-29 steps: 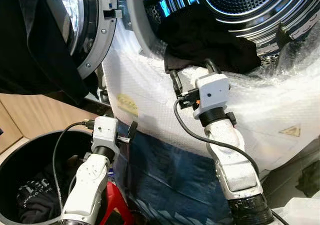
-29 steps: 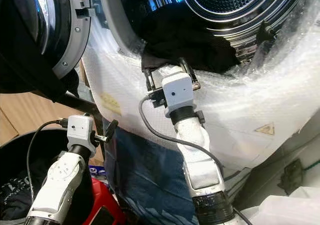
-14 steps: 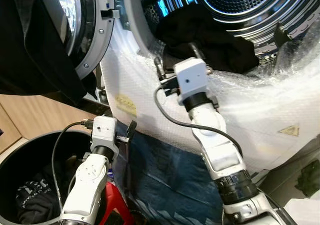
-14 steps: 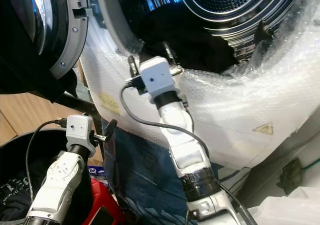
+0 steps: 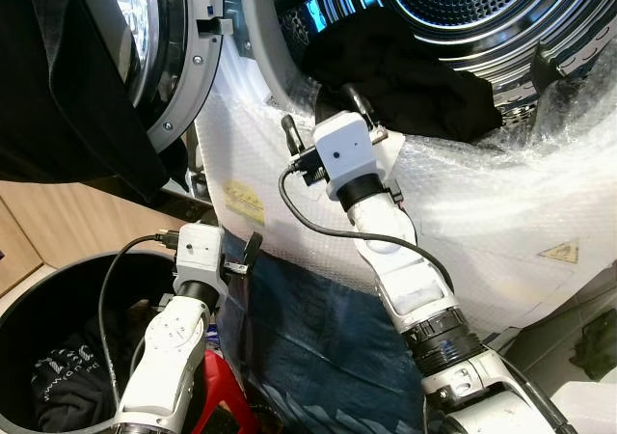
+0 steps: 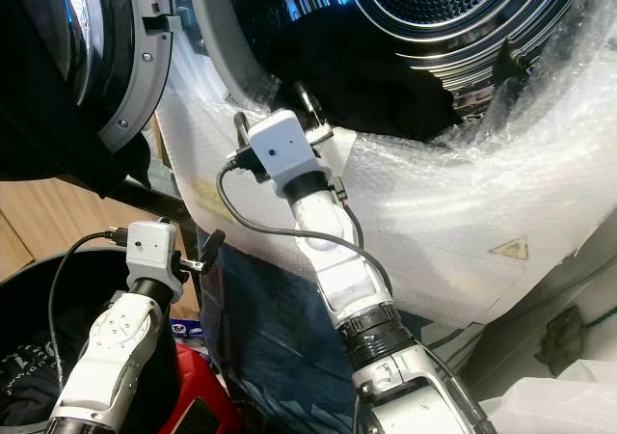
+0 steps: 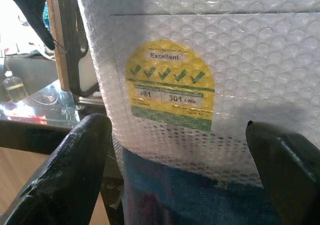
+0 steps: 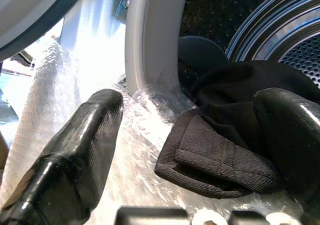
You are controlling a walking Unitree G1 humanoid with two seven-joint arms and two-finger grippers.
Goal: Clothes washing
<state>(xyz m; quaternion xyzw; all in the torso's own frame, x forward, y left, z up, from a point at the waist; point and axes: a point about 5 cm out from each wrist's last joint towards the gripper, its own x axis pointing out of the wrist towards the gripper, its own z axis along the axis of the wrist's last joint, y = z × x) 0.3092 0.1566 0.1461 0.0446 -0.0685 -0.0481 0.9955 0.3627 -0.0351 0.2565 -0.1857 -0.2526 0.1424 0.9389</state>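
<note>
The washing machine (image 5: 453,212), wrapped in bubble wrap, fills the far side with its door (image 5: 169,58) swung open to the left and its drum (image 5: 472,10) exposed. Over the last second the right gripper (image 5: 318,116) has slid left along the opening's lower lip — off the black garment (image 5: 405,77) and toward its left corner, fingers spread wide and holding nothing. The garment lies half in the drum, one folded edge (image 8: 220,165) draped over the lip, so it probably still needs pushing in. The grey door seal (image 8: 150,45) stands close on the left, leaving little room that way. Near left, above the black basket (image 5: 29,309) of dark clothes, the left gripper (image 7: 175,150) hangs open — empty.
</note>
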